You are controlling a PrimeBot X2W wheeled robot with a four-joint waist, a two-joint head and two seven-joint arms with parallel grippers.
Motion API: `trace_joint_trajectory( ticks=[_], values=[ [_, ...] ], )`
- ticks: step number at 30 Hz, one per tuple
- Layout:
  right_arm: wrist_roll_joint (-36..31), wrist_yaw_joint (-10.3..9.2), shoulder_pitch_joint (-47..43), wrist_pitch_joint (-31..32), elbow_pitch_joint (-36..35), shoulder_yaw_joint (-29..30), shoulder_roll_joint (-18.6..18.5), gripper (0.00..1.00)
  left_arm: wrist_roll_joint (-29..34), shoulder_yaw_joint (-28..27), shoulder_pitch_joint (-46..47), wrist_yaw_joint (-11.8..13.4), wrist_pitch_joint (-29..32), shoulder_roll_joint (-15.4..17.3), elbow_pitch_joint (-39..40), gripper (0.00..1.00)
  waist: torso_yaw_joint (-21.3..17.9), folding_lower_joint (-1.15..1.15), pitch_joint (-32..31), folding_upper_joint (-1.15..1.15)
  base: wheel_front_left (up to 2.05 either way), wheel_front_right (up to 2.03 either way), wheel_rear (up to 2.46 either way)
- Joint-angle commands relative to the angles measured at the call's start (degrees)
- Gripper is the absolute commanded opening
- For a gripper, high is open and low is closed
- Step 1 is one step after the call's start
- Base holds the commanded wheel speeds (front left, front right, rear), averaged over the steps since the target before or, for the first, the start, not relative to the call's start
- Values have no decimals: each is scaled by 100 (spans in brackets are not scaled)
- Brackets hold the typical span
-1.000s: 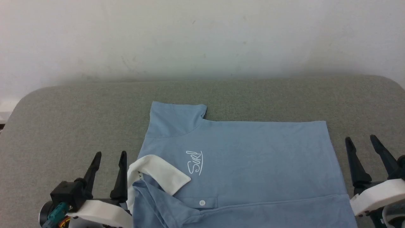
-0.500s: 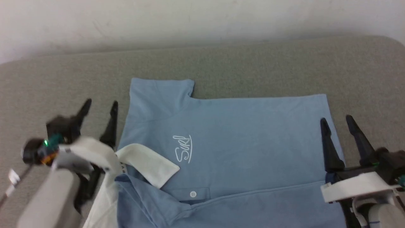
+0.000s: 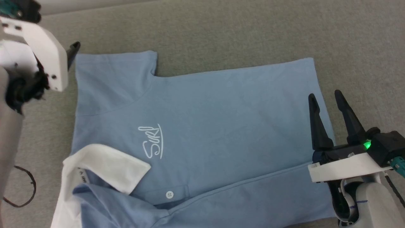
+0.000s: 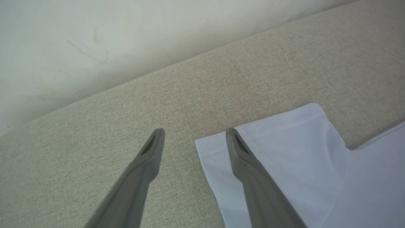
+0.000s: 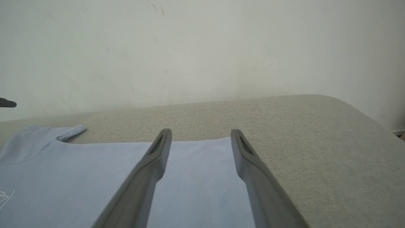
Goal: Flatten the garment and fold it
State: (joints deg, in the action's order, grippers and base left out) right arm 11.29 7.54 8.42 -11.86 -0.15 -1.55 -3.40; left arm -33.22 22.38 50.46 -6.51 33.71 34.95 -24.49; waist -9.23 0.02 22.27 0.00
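Note:
The garment (image 3: 221,120), a light blue polo, lies spread front-up on the grey cloth table (image 3: 240,28). Its white collar (image 3: 107,164) is at the near left, with white lettering (image 3: 152,142) and a button (image 3: 169,194) close by. My left gripper (image 3: 70,52) hovers open at the far corner of the sleeve (image 3: 114,76). In the left wrist view that gripper (image 4: 194,131) straddles the sleeve's corner (image 4: 284,152). My right gripper (image 3: 325,94) stands open over the garment's right hem edge, nothing between its fingers. The right wrist view shows this gripper (image 5: 201,131) above the blue cloth (image 5: 196,177).
A pale wall (image 5: 202,47) runs along the table's far edge. The table's rounded corner (image 5: 357,107) is at the far right. A thin dark cable (image 3: 22,186) loops at the near left. Bare table surrounds the shirt on the far side and both ends.
The head camera has tipped down, so the whole picture shifted. My left arm came down and reached forward from beside the collar to the sleeve's far corner. My right gripper moved inward over the hem edge.

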Motion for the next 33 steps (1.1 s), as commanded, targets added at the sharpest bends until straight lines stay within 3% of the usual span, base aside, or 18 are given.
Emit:
trace_joint_trajectory(
  ticks=[1,8,14,16,17,18,25,33],
  values=[
    [125,-5,101,-86,6,-5,30,100,-206,19,252,-35,414,37,-160,100,-405,-2,450,0,0,0,0],
    [189,-5,110,-216,78,-40,49,100,-727,-50,779,130,2129,242,-678,100,-609,-2,697,0,0,0,0],
    [275,-5,155,-271,138,-39,51,100,-880,-2,779,116,2603,374,-837,100,-666,-2,802,0,0,0,0],
    [274,-5,165,-276,158,-15,51,100,-959,3,749,92,2670,345,-878,96,-661,-2,805,0,0,0,0],
    [263,-5,174,-280,182,14,51,100,-1033,16,717,68,2731,313,-897,15,-649,-2,804,0,0,0,0],
    [246,-5,182,-283,208,50,51,100,-1082,27,696,48,2748,289,-897,0,-632,-2,804,0,0,0,0],
    [46,-5,213,-253,409,302,52,100,-1089,53,585,-24,2063,137,-938,0,-428,-2,573,0,0,0,0],
    [-236,-5,149,173,364,517,-98,100,-856,354,431,-91,442,-6,-622,0,-20,-2,-45,0,0,0,0]
  ],
)
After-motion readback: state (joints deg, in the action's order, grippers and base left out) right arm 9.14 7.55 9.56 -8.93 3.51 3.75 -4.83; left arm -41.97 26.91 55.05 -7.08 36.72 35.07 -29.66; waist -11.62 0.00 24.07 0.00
